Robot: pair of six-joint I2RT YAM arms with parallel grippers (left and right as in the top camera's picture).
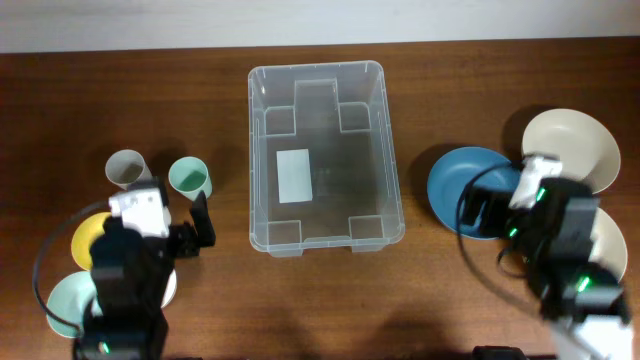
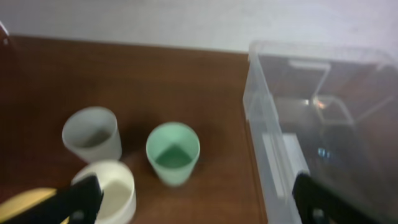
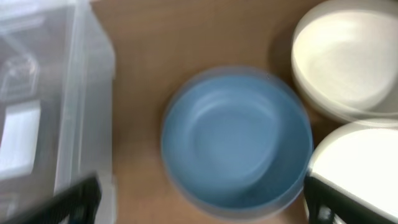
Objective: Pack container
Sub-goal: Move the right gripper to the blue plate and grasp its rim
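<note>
Showing the container [image 1: 395, 170] sitting centred on the table [image 1: 100, 90], poising the left gripper [image 2: 199, 202] left of it, jaws spread wide, gripping nothing, near a green cup [image 2: 173, 152], poising the right gripper [image 3: 202, 202] right of it, jaws equally wide, empty, over a blue bowl [image 3: 236, 143]

Soft even light, short shadows on the tabletop [image 1: 320, 300], faint glints on the container [image 2: 320, 106], both wrist views blurred, overhead sharper.

The black left arm [image 1: 125, 275] holds its black two-finger left gripper [image 2: 196, 196] spread wide (only the fingertips show); the black right arm [image 1: 565, 250] carries its right gripper [image 3: 202, 196] equally wide.
</note>
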